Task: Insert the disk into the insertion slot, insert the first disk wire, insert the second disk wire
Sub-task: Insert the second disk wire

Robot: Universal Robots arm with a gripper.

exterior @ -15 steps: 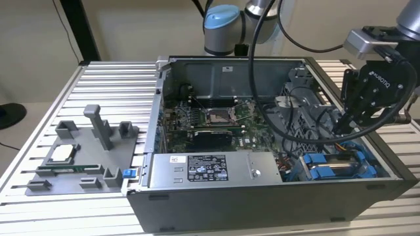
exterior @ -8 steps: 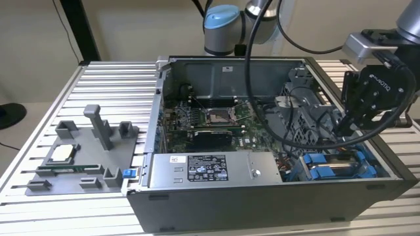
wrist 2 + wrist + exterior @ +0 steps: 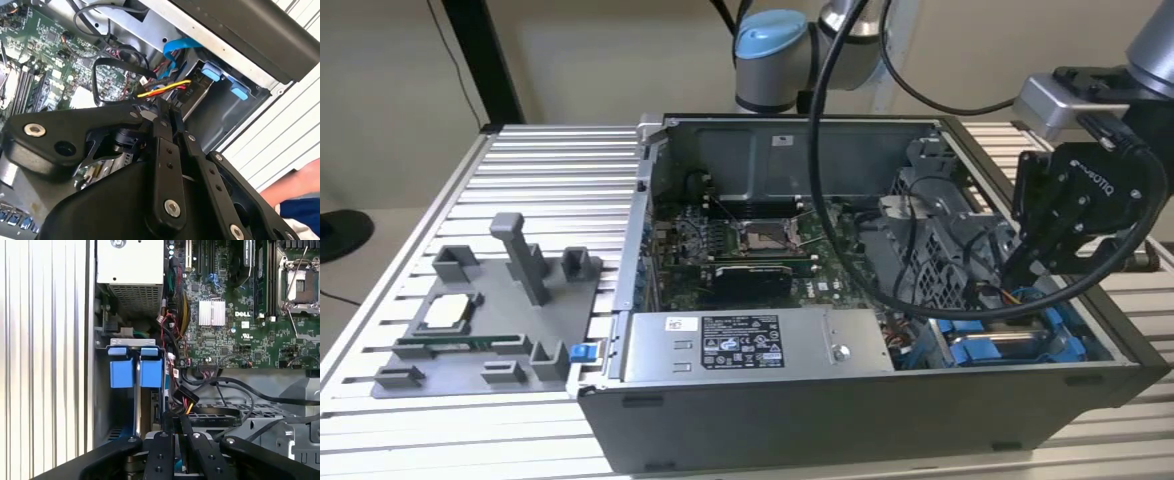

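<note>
Blue-framed, the disk (image 3: 995, 349) sits in the insertion slot (image 3: 122, 374) at a corner of the computer case (image 3: 854, 410). The pincer (image 3: 176, 422), fingers together, noses the yellow-and-red disk wire (image 3: 182, 402). The cable looks limp and its plug small and stiff, so it is probably best held by the plug.

We see the open computer case (image 3: 854, 420) on the slatted metal surface (image 3: 547, 160), motherboard (image 3: 747, 250) exposed in the middle and the silver labelled power supply box (image 3: 747, 345) along the near wall. The black pincer (image 3: 1025, 272) hangs at the exterior view's right, tip down just above the insertion slot (image 3: 1071, 335) with its blue tabs in the case's near corner, coloured wires (image 3: 1006, 296) just beside the tip. A thick black cable (image 3: 817, 180) drops from above across the case, and a grey fixture tray (image 3: 480, 330) sits on the surface at the exterior view's left.
</note>
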